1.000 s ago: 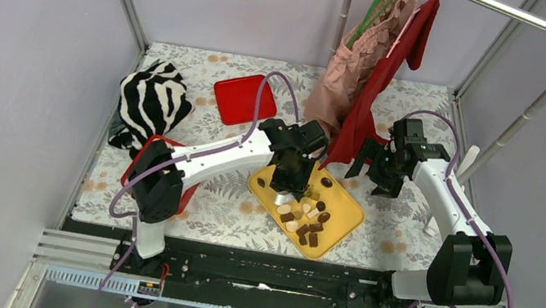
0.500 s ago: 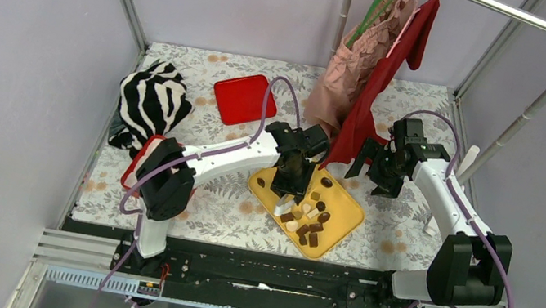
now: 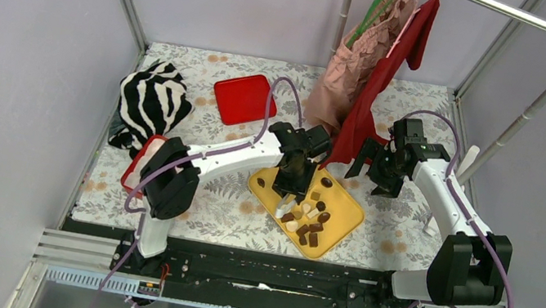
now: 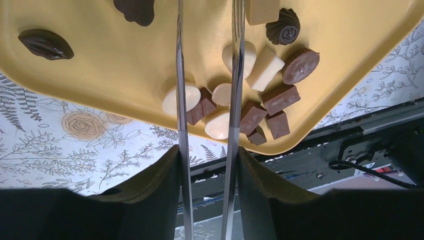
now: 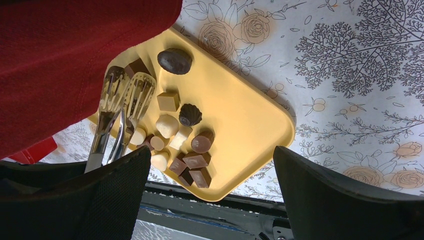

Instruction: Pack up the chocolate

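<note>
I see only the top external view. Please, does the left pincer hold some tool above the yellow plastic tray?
Observer: Yes. The left pincer grips thin metal tongs.
Operator: Do the tongs carry anything?
Observer: No. Their slotted tips stand apart, nothing between them, over the yellow plastic tray.
Operator: Which chocolate is nearest?
Observer: A brown chocolate piece right beside the tips.

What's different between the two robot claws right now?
The left gripper is closed on metal tongs; the right gripper is wide open and empty. The left hangs above the yellow tray, its tongs over the chocolates; the right sits off the tray, beside the red garment. Both are black with two fingers.
</note>
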`<action>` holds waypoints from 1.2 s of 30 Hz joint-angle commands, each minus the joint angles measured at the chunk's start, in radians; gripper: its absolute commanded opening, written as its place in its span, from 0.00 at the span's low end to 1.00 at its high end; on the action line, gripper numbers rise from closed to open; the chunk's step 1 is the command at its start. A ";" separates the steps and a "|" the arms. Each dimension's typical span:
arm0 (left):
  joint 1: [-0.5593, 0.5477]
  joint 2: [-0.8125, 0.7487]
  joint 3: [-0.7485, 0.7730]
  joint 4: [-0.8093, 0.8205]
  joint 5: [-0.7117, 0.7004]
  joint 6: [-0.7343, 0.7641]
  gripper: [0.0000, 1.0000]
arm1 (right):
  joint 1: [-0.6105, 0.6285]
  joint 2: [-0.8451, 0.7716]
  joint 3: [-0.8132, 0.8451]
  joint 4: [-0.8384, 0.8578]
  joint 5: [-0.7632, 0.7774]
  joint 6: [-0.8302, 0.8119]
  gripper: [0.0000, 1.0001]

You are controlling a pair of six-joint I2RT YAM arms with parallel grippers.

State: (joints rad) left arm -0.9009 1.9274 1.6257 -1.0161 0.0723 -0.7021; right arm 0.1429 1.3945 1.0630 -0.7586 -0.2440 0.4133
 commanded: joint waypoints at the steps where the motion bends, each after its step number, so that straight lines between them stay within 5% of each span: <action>1: 0.014 0.013 0.037 0.033 -0.013 0.019 0.46 | -0.003 -0.020 0.038 -0.011 0.014 -0.018 1.00; 4: 0.017 0.011 0.039 0.034 -0.015 0.019 0.36 | -0.004 -0.023 0.038 -0.012 0.014 -0.019 1.00; 10: 0.017 -0.019 0.043 0.022 0.006 0.015 0.00 | -0.004 -0.022 0.040 -0.014 0.017 -0.018 1.00; 21: 0.070 -0.206 -0.025 -0.126 -0.042 0.029 0.00 | -0.003 -0.012 0.047 -0.017 0.019 -0.019 1.00; 30: 0.433 -0.506 -0.222 -0.228 -0.158 0.008 0.00 | -0.005 0.014 0.059 -0.015 0.005 -0.020 1.00; 36: 0.560 -0.551 -0.276 -0.292 -0.214 -0.048 0.00 | -0.004 0.032 0.074 -0.016 -0.003 -0.023 1.00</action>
State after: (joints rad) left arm -0.3779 1.3937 1.3758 -1.2377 -0.0784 -0.7033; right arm 0.1429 1.4155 1.0855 -0.7593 -0.2451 0.4072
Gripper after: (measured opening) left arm 0.290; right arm 0.995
